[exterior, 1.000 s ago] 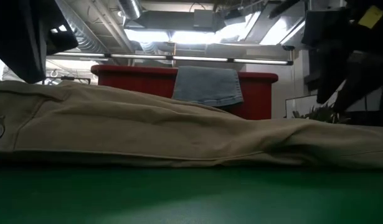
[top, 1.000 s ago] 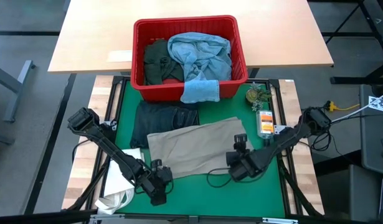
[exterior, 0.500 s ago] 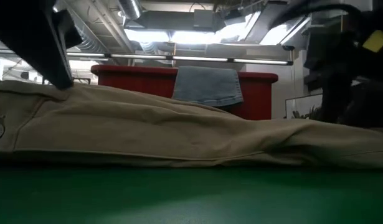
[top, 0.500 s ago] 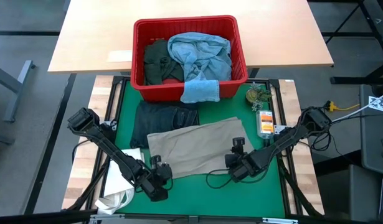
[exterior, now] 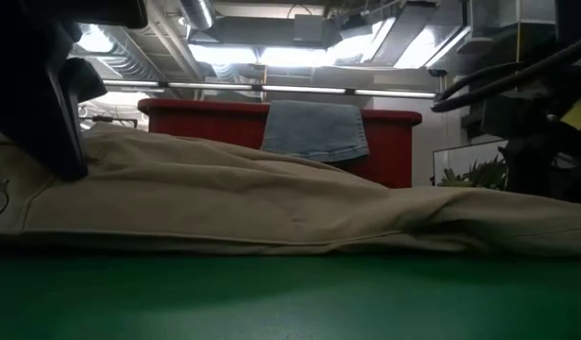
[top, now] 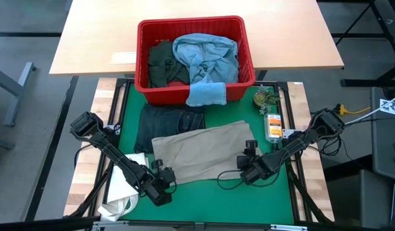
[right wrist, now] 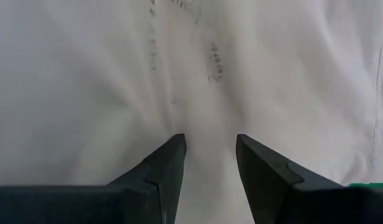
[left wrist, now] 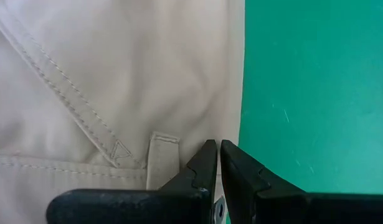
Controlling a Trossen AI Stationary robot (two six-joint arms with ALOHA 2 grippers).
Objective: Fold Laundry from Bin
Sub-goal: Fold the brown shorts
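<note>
Khaki trousers (top: 200,151) lay flat on the green mat (top: 203,199), in front of the bin (top: 194,59). My left gripper (left wrist: 216,155) sat closed at their waistband edge; my right gripper (right wrist: 210,152) stood open over the cloth.

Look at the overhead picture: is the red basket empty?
No. In the overhead view the red basket holds a light blue garment and a dark green one, with a small blue cloth over its rim.
</note>
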